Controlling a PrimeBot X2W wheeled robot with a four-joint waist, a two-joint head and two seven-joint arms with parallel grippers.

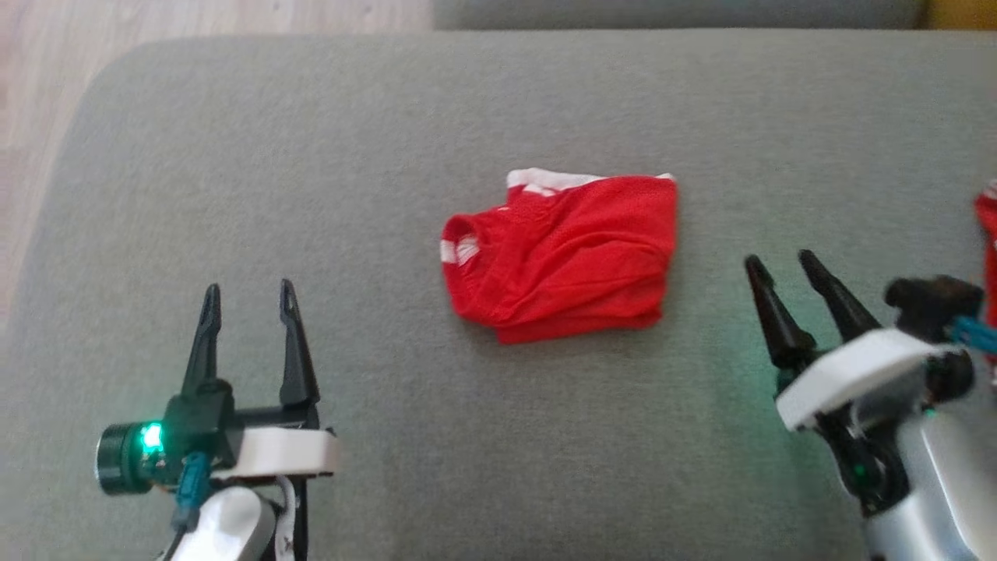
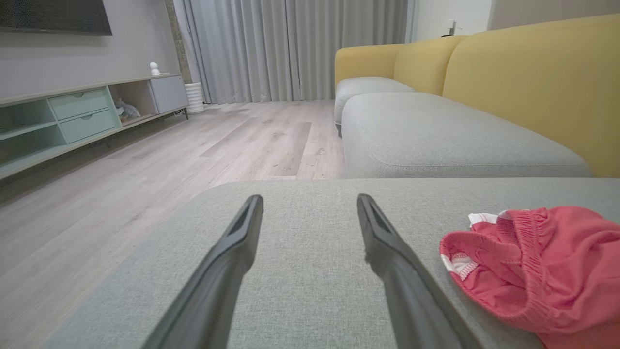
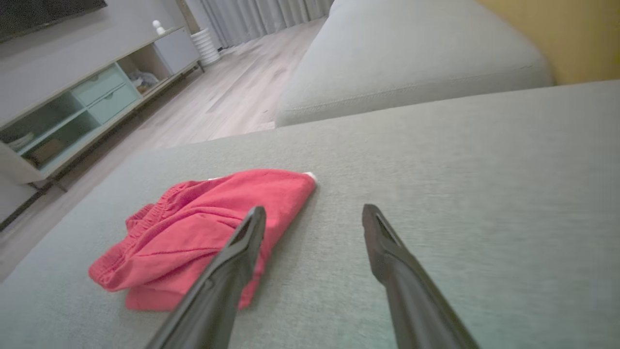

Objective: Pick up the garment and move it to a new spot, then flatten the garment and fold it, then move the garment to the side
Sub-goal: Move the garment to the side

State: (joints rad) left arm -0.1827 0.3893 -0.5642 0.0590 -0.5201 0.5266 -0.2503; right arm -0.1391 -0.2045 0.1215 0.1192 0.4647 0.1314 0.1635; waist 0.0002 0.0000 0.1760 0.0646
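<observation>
Folded red garment (image 1: 562, 261) on grey cushion (image 1: 311, 156)

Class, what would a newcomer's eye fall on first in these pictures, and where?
The red shorts, loosely folded, lie mid-cushion on the grey sofa seat. The left gripper and right gripper flank them, both open and apart from the cloth. A yellow backrest stands behind.
</observation>
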